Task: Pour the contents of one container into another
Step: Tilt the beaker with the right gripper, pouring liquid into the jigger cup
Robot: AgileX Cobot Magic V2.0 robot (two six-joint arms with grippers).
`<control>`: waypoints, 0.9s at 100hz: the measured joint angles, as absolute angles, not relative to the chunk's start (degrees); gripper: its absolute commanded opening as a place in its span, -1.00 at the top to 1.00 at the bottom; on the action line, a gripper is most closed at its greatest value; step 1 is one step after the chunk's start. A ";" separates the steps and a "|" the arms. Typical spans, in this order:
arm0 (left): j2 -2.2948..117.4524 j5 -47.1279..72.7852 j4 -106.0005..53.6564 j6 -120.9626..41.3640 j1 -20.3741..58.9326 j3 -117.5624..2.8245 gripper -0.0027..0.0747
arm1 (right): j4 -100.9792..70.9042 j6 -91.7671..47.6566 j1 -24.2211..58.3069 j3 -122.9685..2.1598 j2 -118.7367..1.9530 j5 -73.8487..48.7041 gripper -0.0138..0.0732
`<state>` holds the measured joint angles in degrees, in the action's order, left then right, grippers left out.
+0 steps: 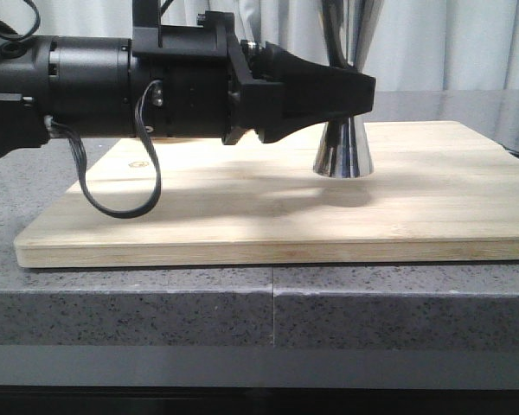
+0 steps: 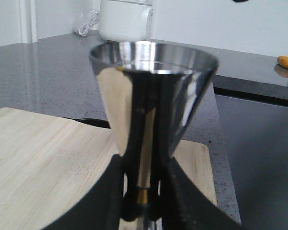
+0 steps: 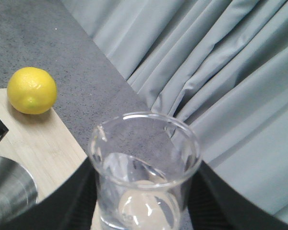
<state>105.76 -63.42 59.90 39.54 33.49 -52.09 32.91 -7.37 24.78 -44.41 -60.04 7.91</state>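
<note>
A lemon (image 3: 32, 90) rests on the wooden board (image 1: 242, 216) (pale bamboo).

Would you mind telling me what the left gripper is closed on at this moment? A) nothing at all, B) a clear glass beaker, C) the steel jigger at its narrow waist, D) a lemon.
C: in the left wrist view the left gripper has its fingers pressed on either side of the gold-banded waist of the jigger, which is held just above the wooden board.
</note>
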 measured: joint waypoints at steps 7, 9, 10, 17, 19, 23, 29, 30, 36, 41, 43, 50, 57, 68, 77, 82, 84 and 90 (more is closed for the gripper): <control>105.76 -63.42 60.51 39.83 33.49 -52.09 0.99 | 33.17 -7.37 24.78 -44.41 -60.04 7.77 0.34; 105.76 -63.42 60.49 39.83 33.49 -52.09 0.99 | 33.28 -7.37 24.78 -44.41 -60.04 7.67 0.34; 105.76 -63.42 60.64 39.83 33.49 -52.09 0.99 | 33.41 -7.37 24.78 -44.41 -60.04 7.75 0.34; 105.76 -63.42 60.88 39.95 33.49 -52.09 0.99 | 34.26 -7.37 24.78 -44.41 -60.04 7.64 0.34; 105.76 -63.42 61.01 39.95 33.49 -52.09 0.99 | 34.59 -7.37 24.78 -44.41 -60.04 7.61 0.34; 105.76 -63.42 61.14 39.95 33.49 -52.09 0.99 | 35.16 -7.37 24.78 -44.41 -60.04 7.61 0.34; 105.76 -63.42 61.16 39.95 33.49 -52.09 0.99 | 36.18 -7.37 25.06 -44.41 -60.04 7.61 0.34; 105.76 -63.42 61.25 39.95 33.49 -52.09 0.99 | 36.31 -7.37 25.19 -44.41 -60.04 7.61 0.34; 105.76 -63.42 61.25 39.95 33.49 -52.09 0.99 | 37.51 -7.37 25.46 -44.51 -60.04 7.61 0.34; 105.76 -63.42 61.25 39.95 33.49 -52.09 0.99 | 38.12 -7.37 25.81 -44.51 -60.04 7.61 0.34; 105.76 -63.42 61.25 39.95 33.49 -52.09 0.99 | 38.39 -7.37 25.83 -44.51 -60.04 7.61 0.34; 105.76 -63.42 61.25 39.95 33.49 -52.09 0.99 | 38.97 -7.37 25.92 -44.51 -60.04 7.61 0.34; 105.76 -63.42 61.29 39.95 33.49 -52.09 0.99 | 39.97 -7.37 25.92 -44.51 -60.04 7.61 0.34; 105.76 -63.42 61.29 39.95 33.49 -52.09 0.99 | 41.83 -7.37 25.92 -44.51 -60.04 7.61 0.34; 105.76 -63.42 61.29 39.95 33.49 -52.09 0.99 | 43.28 -7.37 25.92 -44.51 -60.04 7.61 0.34; 105.76 -63.42 61.39 39.95 33.49 -52.09 0.99 | 43.81 -7.37 25.92 -44.51 -60.04 7.61 0.34; 105.76 -63.42 61.38 39.95 33.49 -52.09 0.99 | 44.08 -7.37 25.92 -44.51 -60.04 7.61 0.34; 105.76 -63.42 61.38 39.95 33.49 -52.09 0.99 | 44.82 -7.37 25.92 -44.51 -60.04 7.61 0.34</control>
